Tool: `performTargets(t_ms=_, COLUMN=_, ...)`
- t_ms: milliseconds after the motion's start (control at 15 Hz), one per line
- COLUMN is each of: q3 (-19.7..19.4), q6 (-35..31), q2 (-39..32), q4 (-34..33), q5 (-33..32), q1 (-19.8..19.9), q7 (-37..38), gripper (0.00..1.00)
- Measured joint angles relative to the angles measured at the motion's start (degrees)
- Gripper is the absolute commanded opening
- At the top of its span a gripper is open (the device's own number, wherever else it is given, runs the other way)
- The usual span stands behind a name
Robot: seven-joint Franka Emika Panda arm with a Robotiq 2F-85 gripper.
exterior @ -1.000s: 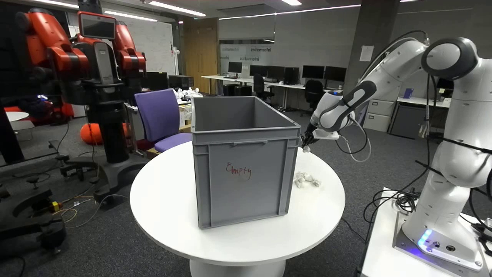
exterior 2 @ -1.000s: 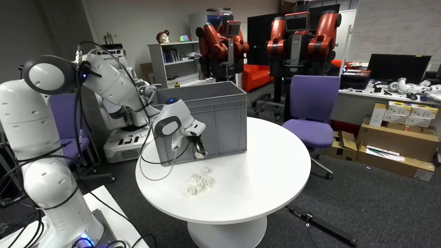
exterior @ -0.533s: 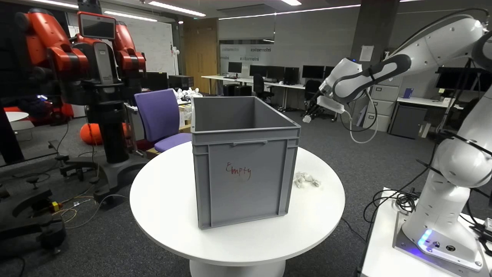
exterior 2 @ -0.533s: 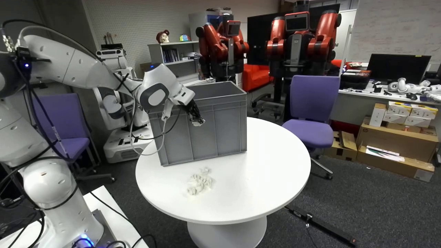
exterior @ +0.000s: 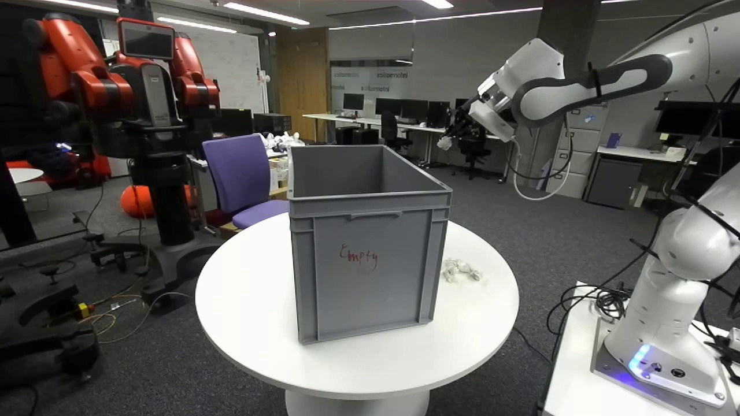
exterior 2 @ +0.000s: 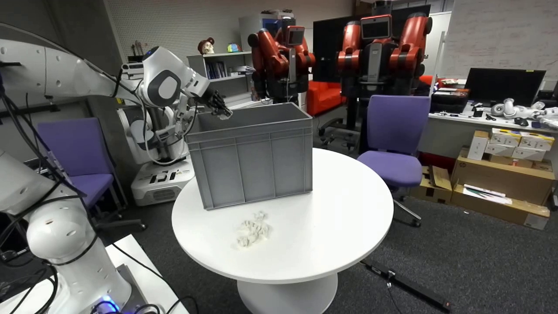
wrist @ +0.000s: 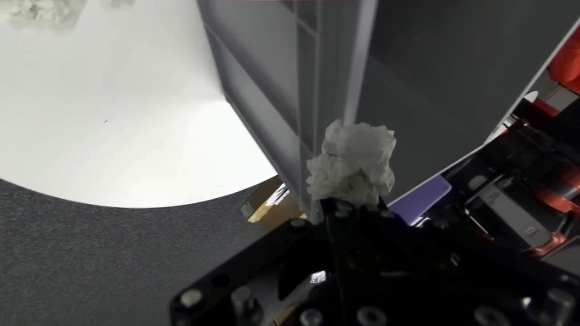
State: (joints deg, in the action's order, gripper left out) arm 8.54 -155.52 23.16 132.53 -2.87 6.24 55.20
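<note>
The white wad (wrist: 353, 156), maybe paper, is pinched in the claw (wrist: 357, 204). It is up high by the gray box (exterior 2: 257, 165); I cannot tell if it is over the inside. In an exterior view, more white bits (exterior 2: 253, 231) lie on the worktop (exterior 2: 331, 244), near side. This looks like the carrying step. I think the next move needs a tight pinch and room above the box.

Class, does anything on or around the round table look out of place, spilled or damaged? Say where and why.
The crumpled white pieces look untidy: they lie loose on the table, beside the gray bin rather than inside it. A black bar on the floor also looks stray. I see no damage.
</note>
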Motion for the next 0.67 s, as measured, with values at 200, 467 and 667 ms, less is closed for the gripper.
performTargets(t_ms=200, q3=6.86, q6=0.00, q2=-0.45, q4=-2.05, q5=-2.16, q1=1.25, q7=7.45, gripper=0.01)
performTargets(t_ms=467, q3=13.47, q6=0.54, q2=-5.55, q4=-6.57, q5=-8.06, q1=2.55, q7=15.74, gripper=0.32)
performTargets(t_ms=667, q3=16.73, q6=2.87, q2=-11.09, q4=-11.15, q5=-12.25, q1=4.02, q7=18.81, gripper=0.54)
